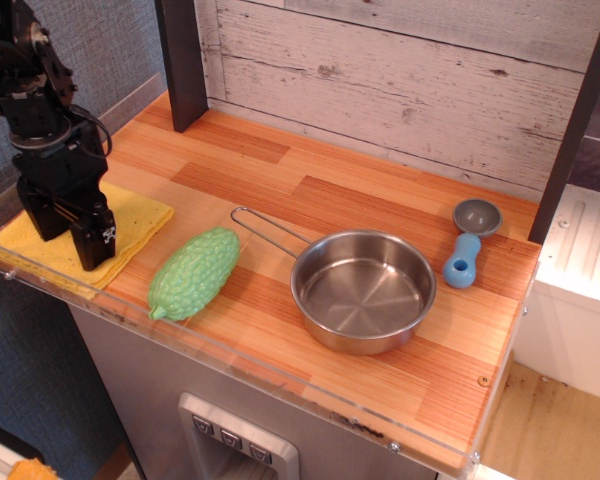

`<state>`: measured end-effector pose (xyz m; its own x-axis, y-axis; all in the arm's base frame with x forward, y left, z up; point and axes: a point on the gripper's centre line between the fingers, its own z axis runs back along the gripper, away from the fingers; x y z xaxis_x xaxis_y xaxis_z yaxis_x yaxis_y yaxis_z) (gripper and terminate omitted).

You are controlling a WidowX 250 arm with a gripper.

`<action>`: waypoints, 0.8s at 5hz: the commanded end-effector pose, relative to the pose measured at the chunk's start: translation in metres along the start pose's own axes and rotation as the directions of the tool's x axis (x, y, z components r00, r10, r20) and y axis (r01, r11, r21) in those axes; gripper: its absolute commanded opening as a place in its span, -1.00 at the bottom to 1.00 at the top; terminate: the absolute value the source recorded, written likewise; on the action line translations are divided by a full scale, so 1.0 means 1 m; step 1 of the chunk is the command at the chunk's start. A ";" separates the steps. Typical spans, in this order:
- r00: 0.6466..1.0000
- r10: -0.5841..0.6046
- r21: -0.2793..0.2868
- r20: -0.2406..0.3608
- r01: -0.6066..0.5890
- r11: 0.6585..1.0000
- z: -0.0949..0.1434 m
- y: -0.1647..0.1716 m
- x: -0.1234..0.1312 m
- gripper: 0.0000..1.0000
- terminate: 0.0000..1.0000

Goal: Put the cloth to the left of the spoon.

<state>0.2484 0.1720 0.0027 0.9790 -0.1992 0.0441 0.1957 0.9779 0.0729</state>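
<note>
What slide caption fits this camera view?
Gripper over the yellow cloth, far left of gourd, pan and spoon.

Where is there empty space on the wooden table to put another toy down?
Bare wood runs along the back wall, behind the pan and the green gourd. The front right corner is free too. The left end is crowded: the gripper is on the yellow cloth.
</note>
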 end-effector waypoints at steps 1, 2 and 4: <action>0.990 -0.098 -0.110 0.099 0.109 0.988 -0.020 -0.062 0.070 1.00 -1.00; 0.978 -0.143 -0.114 0.155 0.162 0.980 -0.011 -0.080 0.116 1.00 -1.00; 0.946 -0.268 -0.054 0.181 0.281 0.958 0.001 -0.124 0.170 1.00 -1.00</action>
<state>0.3963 0.0373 0.0075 0.8777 -0.4284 0.2147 0.4296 0.9020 0.0436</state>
